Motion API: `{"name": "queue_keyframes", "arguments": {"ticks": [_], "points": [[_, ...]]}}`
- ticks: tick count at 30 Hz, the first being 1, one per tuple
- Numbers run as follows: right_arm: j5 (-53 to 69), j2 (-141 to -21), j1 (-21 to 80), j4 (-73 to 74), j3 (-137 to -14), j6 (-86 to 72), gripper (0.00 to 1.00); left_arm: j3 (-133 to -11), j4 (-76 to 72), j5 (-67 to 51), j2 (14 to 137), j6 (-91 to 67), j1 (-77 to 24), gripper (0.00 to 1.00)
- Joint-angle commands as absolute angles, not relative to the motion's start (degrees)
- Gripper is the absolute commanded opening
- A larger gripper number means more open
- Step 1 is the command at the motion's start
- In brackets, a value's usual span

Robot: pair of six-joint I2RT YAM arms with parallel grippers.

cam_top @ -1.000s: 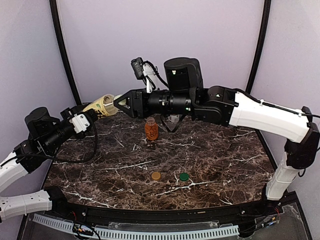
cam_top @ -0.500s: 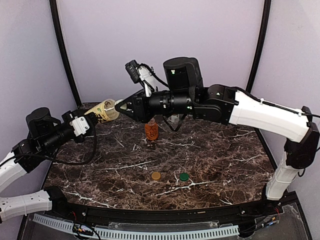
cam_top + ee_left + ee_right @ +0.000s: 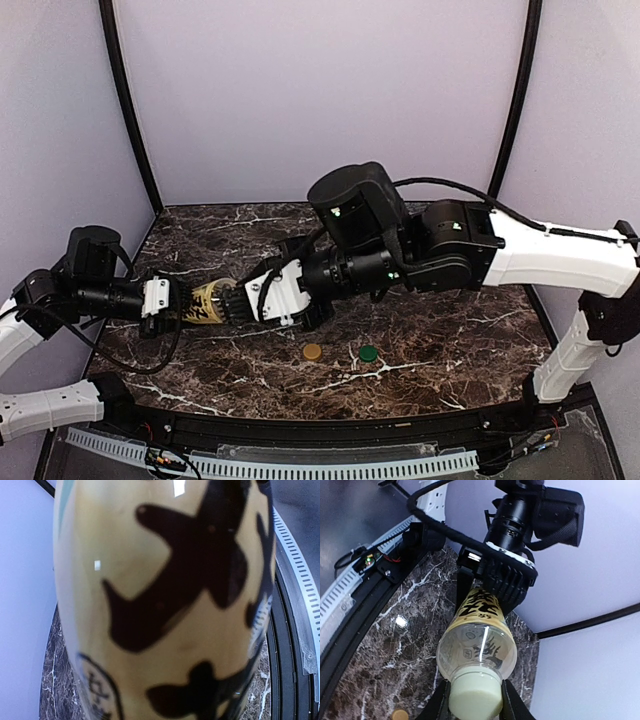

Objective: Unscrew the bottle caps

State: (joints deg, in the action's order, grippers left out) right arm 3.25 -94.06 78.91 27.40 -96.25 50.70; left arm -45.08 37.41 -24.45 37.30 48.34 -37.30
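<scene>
The yellow-labelled bottle (image 3: pixel 208 301) is held tilted, cap end higher, well above the table's left middle. My left gripper (image 3: pixel 193 300) is shut on its body; its label (image 3: pixel 165 605) fills the left wrist view and hides those fingers. My right gripper (image 3: pixel 246 300) is shut on the bottle's pale cream cap (image 3: pixel 473 694), with one finger on each side of it. The right wrist view shows the bottle (image 3: pixel 477 630) running away to the left gripper (image 3: pixel 490 594). The short orange bottle and the brownish bottle are hidden behind my right arm or out of view.
An orange cap (image 3: pixel 312 351) and a green cap (image 3: pixel 368 353) lie loose on the dark marble table (image 3: pixel 450 340) near its front middle. The black front rail (image 3: pixel 320 430) runs along the near edge. Purple walls enclose the back and sides.
Both arms have come down and forward from the back left, and the bottle is now lower but still well above the table. The right arm now hides the orange bottle that stood behind.
</scene>
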Motion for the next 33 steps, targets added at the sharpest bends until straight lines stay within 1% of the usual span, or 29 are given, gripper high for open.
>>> {"name": "queue_keyframes", "arguments": {"ticks": [1, 5, 9, 10, 11, 12, 13, 14, 17, 19, 21, 26, 28, 30, 32, 33], "points": [[-10.45, -91.82, 81.78, 30.72, -93.36, 69.63, 0.0, -46.67, 42.15, -27.7, 37.7, 49.52, -37.62, 0.27], [-15.01, -90.68, 82.8, 30.12, -91.51, 74.4, 0.0, -45.71, 42.94, -27.56, 37.66, 50.86, -37.57, 0.27], [-13.88, -91.08, 83.03, 27.67, -90.69, 73.43, 0.0, -45.29, 40.92, -27.84, 37.57, 49.94, -37.61, 0.27], [-14.07, -91.2, 83.13, 26.36, -90.17, 73.39, 0.06, -45.41, 40.59, -27.94, 37.6, 49.8, -37.61, 0.27], [-14.53, -91.29, 83.19, 24.78, -89.54, 73.28, 0.39, -45.78, 40.23, -28.03, 37.61, 49.58, -37.59, 0.27], [-15.03, -91.32, 83.23, 23.18, -88.95, 72.73, 0.67, -46.01, 40.05, -28.08, 37.61, 49.53, -37.61, 0.27], [-15.77, -91.31, 83.21, 20.67, -88.14, 71.9, 0.91, -46.39, 39.98, -27.83, 37.55, 49.06, -37.61, 0.27], [-16.47, -91.02, 83.23, 17.92, -87.47, 70.29, 0.98, -46.58, 39.44, -27.62, 37.45, 48.7, -37.62, 0.27], [-15.47, -89.41, 82.94, 15.04, -87.82, 61.5, 0.99, -46.39, 36.07, -24.09, 36.45, 45.82, -37.42, 0.26], [-10.03, -87.62, 82.02, 14.05, -88.26, 52.35, 0.99, -45.23, 31.38, -20.38, 35.68, 44.29, -37.22, 0.25], [-4.63, -85.97, 80.06, 12.24, -88.68, 40.87, 0.99, -43.85, 25.5, -15.92, 35.12, 43.85, -37.18, 0.25], [-0.46, -85.09, 74.2, 7.68, -90.35, 10.01, 0.99, -42.13, 12.73, -5.88, 34.94, 45.88, -37.18, 0.25], [-0.48, -85.56, 72.36, 4.82, -90.38, -3.94, 0.99, -41.21, 8.23, -0.04, 35.02, 47.59, -37.22, 0.25], [-4.69, -87.57, 71.42, 6.08, -91.98, -13.96, 0.97, -39.41, 3.47, 4.68, 35.29, 50.0, -37.3, 0.25], [-9.3, -90.49, 70.86, 10.14, -95.55, -21.3, 0.97, -38.14, -1.21, 8.46, 36.03, 52.36, -37.34, 0.25], [-8.73, -91.65, 70.59, 10.39, -97.24, -23.19, 0.97, -37.75, -2.45, 9.28, 36.17, 53.07, -37.34, 0.25]]}}
